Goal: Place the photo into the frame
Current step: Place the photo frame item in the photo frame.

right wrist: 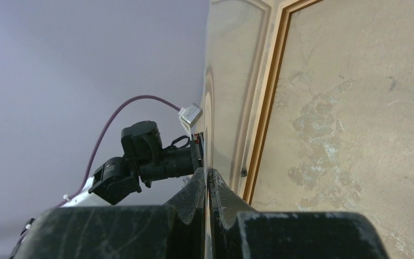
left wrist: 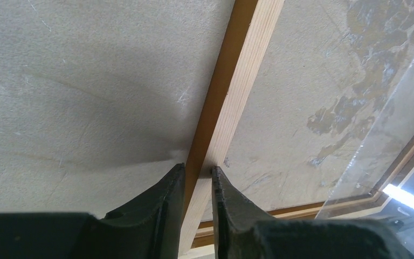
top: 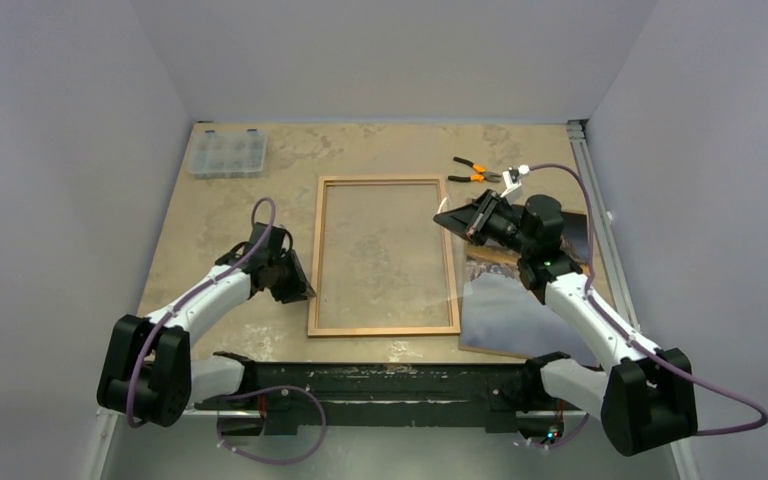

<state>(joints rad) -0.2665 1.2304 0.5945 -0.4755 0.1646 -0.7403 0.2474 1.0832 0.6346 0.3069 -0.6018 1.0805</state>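
A tabletop [top: 380, 150] of mottled beige and brown, stone-like in pattern, fills the middle of the scene; up close its surface is matte and marked with fine pale scratches. Plain walls close it in on three sides, all a flat grey-lavender: the back wall [top: 390, 50], the left wall [top: 50, 200] and the right wall [top: 710, 200]. The light is soft and even, with only faint shadows, and a metal rail [top: 582, 150] runs along the table's right edge.
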